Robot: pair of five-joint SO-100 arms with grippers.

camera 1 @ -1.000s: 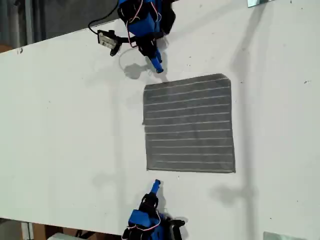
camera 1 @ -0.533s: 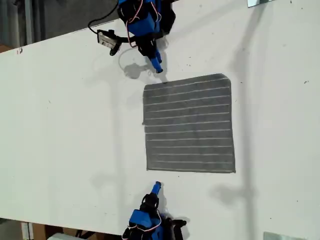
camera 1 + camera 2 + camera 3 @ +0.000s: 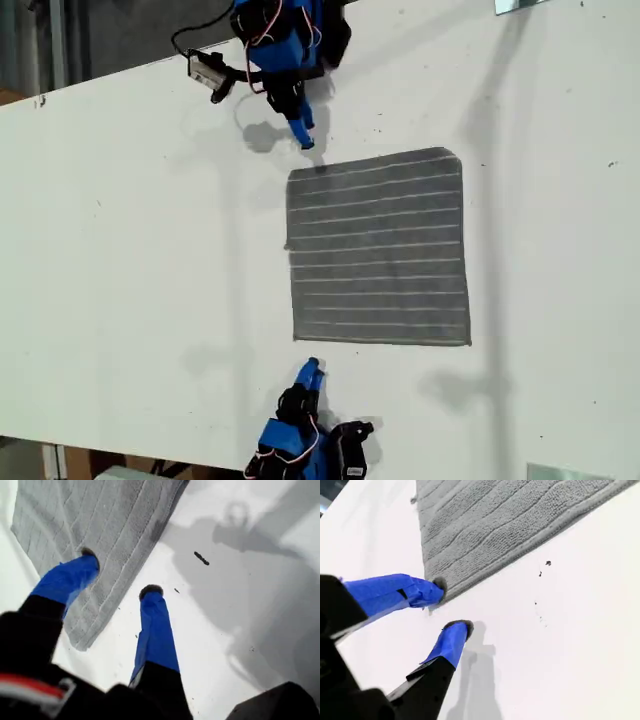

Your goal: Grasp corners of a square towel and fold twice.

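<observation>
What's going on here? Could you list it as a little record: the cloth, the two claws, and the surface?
Towel: dark grey with pale stripes, spread flat and unfolded
Surface: white table
My first gripper: open, one blue fingertip over the towel's edge near a corner
My second gripper: open, at another towel corner
Contact: neither gripper is holding the towel
Folds made: none

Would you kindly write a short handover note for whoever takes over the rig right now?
My first gripper: open, one finger over the towel near a corner, nothing held.
My second gripper: open, at another towel corner, nothing held.
Towel: flat and unfolded on the table, between the two arms in the exterior view.
Done: both grippers brought close to corners.
Left: grasp the corners, then both folds.
</observation>
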